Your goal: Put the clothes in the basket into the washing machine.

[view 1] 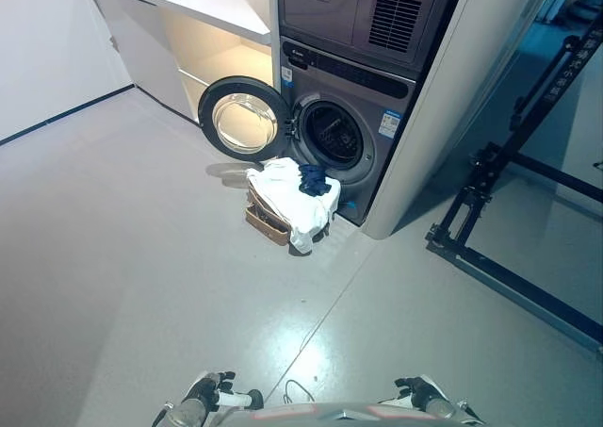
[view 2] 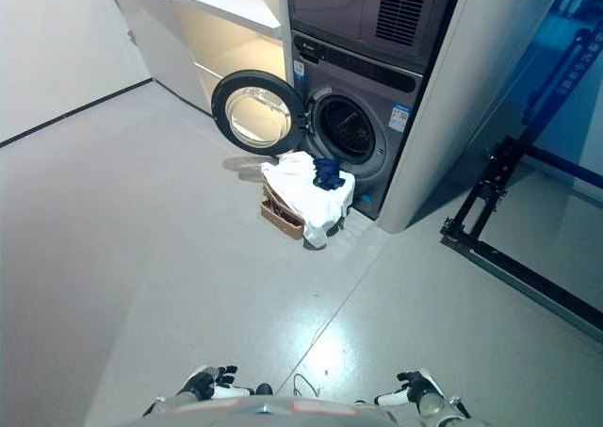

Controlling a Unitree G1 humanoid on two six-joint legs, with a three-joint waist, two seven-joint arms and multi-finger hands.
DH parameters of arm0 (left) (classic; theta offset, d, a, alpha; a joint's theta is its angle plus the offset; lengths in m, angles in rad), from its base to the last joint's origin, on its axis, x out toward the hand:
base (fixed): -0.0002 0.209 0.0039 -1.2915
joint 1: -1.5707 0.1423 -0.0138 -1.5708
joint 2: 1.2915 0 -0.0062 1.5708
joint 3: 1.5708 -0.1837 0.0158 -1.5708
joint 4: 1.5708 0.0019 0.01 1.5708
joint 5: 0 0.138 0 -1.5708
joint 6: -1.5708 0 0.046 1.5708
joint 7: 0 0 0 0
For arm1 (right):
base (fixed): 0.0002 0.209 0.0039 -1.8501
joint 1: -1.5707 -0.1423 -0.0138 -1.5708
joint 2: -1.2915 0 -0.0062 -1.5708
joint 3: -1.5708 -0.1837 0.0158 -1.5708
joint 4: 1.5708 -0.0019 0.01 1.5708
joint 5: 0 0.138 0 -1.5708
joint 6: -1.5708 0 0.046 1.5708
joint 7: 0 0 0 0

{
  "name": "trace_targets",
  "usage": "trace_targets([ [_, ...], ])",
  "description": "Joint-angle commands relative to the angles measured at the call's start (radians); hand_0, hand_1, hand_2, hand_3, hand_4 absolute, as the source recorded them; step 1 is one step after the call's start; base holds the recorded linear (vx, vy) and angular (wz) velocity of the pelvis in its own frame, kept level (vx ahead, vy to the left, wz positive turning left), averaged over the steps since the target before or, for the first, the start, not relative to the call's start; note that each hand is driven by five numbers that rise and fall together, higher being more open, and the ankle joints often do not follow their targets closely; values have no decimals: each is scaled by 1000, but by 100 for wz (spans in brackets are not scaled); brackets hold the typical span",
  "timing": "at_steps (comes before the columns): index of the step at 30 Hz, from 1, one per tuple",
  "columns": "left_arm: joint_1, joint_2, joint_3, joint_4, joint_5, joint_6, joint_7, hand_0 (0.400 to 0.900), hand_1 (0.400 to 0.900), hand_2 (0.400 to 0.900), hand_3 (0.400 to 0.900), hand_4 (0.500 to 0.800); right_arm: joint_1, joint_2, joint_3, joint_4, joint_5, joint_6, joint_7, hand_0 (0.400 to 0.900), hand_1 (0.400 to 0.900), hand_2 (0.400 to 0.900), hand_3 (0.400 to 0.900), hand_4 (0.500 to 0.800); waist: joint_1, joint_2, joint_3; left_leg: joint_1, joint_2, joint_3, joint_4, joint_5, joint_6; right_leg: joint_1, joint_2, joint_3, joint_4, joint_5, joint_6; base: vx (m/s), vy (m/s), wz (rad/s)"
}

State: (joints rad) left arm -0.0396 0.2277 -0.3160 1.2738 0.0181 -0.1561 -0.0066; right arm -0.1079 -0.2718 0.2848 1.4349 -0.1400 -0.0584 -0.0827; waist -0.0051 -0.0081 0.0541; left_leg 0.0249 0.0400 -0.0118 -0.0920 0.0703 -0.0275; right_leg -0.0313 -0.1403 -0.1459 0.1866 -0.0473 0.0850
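A grey front-loading washing machine [view 1: 350, 116] stands ahead with its round door [view 1: 243, 118] swung open to the left, showing the dark drum [view 1: 332, 135]. A brown woven basket [view 1: 266, 221] sits on the floor right in front of it. A white cloth [view 1: 287, 196] is heaped in it and hangs over its side, with a dark blue garment [view 1: 314, 180] on top. My left hand [view 1: 212, 389] and right hand [view 1: 419, 389] show at the bottom edge, far from the basket, relaxed and empty.
A second appliance [view 1: 358, 8] is stacked on the washer. White lit shelves [view 1: 188, 31] stand to the left, and a white side panel [view 1: 443, 116] to the right. A black metal frame [view 1: 490, 220] stands on the floor at the right.
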Motion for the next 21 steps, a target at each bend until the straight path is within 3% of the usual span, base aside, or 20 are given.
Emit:
trace_targets([
  [1, -45, 27, 28, -6, -17, -19, 16, 900, 900, 900, 900, 800, -1, -76, -13, 64, 1, 24, -21, 900, 900, 900, 900, 800, 1, 7, 42, 16, -128, -31, 74, -128, 117, -121, -13, 93, 330, 163, 36, 55, 150, 21],
  [4, -55, 38, 29, -10, -15, -18, 20, 900, 900, 900, 900, 800, 4, -78, -33, 63, 28, 18, -27, 900, 900, 900, 900, 800, -19, 25, 65, 38, -120, -57, 77, -148, 117, -221, 17, 111, 385, 120, 19, 121, 95, 28],
  [7, -65, 41, 38, -7, -16, -22, 27, 900, 900, 900, 900, 800, 23, -72, -48, 74, 47, 17, -24, 900, 900, 900, 900, 800, -45, 30, 82, 80, -124, -94, 79, -182, 114, -290, 30, 119, 275, 102, 11, 245, -4, 37],
  [11, -76, 36, 43, 8, -15, -28, 29, 900, 900, 900, 900, 800, 45, -67, -60, 84, 56, 18, -21, 900, 900, 900, 900, 800, -103, 9, 90, 195, -135, -163, 39, -234, 95, -380, 56, 106, -14, 207, 53, 329, -76, 47],
  [14, -71, 28, 50, 19, -12, -30, 28, 900, 900, 900, 900, 800, 76, -69, -75, 82, 53, 20, -21, 900, 900, 900, 900, 800, -127, 11, 83, 270, -111, -197, 12, -260, 76, -379, 66, 47, -99, 247, 60, 358, -114, 40],
  [18, -64, 24, 49, 23, -7, -25, 28, 900, 900, 900, 900, 800, 109, -81, -90, 79, 55, 16, -16, 900, 900, 900, 900, 800, -151, 12, 37, 327, -75, -239, 8, -287, 53, -385, 102, 1, -73, 247, 31, 363, -201, 43],
  [21, -59, 17, 55, 22, -17, -25, 34, 900, 900, 900, 900, 800, 105, -93, -90, 79, 63, 11, -15, 900, 900, 900, 900, 800, -156, 39, 7, 299, -39, -228, 93, -235, 24, -358, 145, -16, -61, 221, 5, 366, -244, 7],
])
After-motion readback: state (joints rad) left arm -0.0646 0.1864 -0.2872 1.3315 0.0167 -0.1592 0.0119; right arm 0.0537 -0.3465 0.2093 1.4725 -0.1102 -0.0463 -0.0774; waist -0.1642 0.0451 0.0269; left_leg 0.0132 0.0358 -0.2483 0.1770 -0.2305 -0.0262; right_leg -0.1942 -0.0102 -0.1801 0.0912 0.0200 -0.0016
